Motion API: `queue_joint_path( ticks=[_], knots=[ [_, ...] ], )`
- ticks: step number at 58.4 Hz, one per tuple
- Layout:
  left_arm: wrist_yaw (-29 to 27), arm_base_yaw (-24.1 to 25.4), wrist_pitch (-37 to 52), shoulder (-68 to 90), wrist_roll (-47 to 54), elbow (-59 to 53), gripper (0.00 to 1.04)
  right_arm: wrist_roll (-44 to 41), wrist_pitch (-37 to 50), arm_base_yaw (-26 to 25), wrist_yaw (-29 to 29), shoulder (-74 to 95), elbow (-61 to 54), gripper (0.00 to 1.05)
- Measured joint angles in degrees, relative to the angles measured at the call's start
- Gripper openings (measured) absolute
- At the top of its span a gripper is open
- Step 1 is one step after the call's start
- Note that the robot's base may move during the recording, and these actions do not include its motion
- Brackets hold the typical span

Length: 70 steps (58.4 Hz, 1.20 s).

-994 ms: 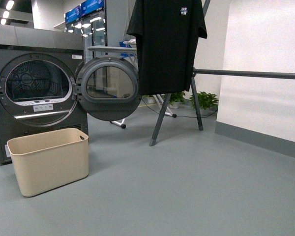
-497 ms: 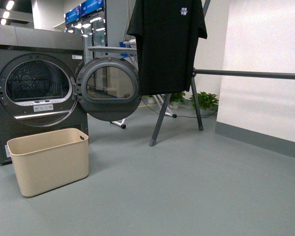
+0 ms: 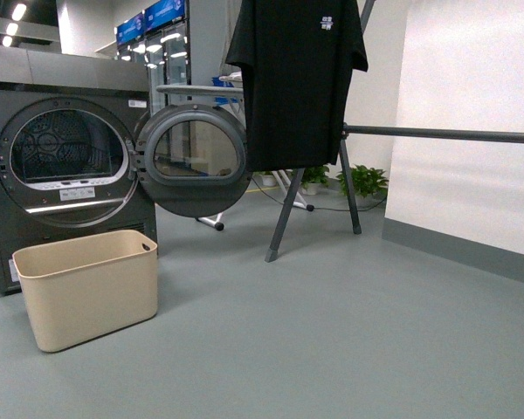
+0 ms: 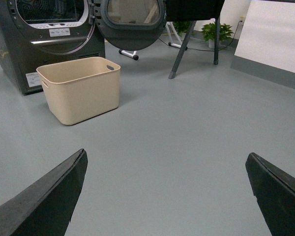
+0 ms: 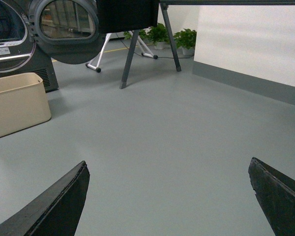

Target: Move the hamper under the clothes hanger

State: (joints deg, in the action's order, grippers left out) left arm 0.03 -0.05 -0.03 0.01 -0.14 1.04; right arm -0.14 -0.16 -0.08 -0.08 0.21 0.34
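Hovering clear of the grey floor [image 3: 349, 332], the left gripper [image 4: 166, 155] and right gripper [image 5: 168, 162] both have jaws spread wide, w/ nothing held and nothing touched (only the dark fingers show, at the edges of the wrist views). Both wrists point fwd and slightly down across the floor. The hamper [image 3: 87, 292] stands upright just in front of the dryer [image 3: 61, 175], below its open door, well apart from the clothes hanger [image 3: 445, 133], which carries a black T-shirt [image 3: 297, 78] beside its A-frame legs.
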Motion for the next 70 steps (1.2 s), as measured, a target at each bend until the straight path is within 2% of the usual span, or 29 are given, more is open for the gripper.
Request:
queue_joint_path(
  ticks=[70],
  knots=[
    [0.0, 0.0, 0.0, 0.0, 0.0, 0.0, 0.98, 0.0, 0.0, 0.0, 0.0, 0.0, 0.0, 0.97]
  ],
)
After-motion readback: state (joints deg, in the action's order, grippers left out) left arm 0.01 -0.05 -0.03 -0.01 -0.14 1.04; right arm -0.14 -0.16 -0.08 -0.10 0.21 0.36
